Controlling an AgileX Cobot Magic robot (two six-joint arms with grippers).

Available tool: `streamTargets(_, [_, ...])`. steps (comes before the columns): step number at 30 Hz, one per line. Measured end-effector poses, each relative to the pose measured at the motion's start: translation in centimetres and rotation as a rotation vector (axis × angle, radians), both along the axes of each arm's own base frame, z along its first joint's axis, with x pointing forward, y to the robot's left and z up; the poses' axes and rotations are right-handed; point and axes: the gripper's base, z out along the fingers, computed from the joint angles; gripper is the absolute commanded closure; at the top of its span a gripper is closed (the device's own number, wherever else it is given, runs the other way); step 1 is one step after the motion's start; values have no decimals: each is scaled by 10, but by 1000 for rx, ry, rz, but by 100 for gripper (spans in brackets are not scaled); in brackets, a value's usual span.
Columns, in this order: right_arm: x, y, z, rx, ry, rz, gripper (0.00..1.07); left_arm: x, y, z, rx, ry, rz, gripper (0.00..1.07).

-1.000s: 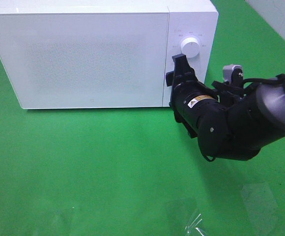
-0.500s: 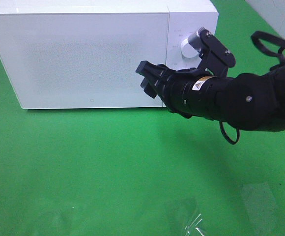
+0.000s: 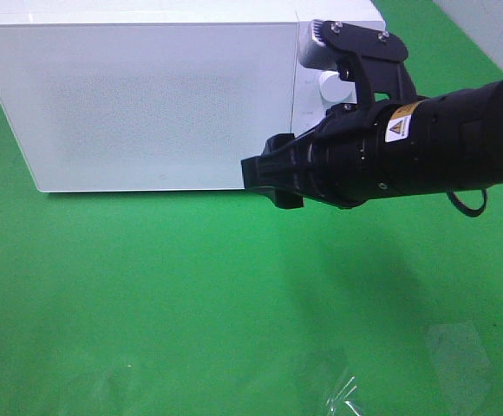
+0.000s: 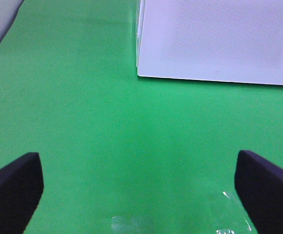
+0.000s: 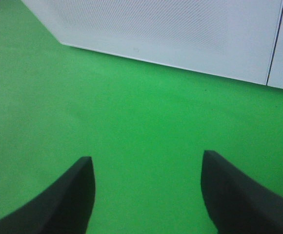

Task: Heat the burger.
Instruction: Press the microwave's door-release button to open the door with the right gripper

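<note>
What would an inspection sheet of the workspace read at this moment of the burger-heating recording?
Surface: green cloth, flat, no stains seen.
Job's things: burger not seen in any view; white microwave at the back of the cloth, door shut.
Clutter: clear film patches lying on the cloth near the front edge.
Pincers: right pincer open and empty, low in front of the microwave's door edge; left pincer open wide and empty, over bare cloth.
Cables: one black loop hanging under the right arm.
Surroundings: pale strip beyond the cloth at the far right; nothing else seen.
</note>
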Motion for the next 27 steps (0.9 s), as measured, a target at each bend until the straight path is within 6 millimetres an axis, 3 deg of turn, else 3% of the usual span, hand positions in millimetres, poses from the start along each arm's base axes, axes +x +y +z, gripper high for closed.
streamTargets(7, [-24, -19, 19, -152, 30, 87, 43, 0, 0, 0, 0, 0, 0, 7])
streamTargets(19, [-49, -56, 34, -381, 102, 56, 43, 0, 0, 0, 0, 0, 0, 7])
streamTargets(27, [-73, -91, 54, -380, 83, -25, 43, 0, 0, 0, 0, 0, 0, 7])
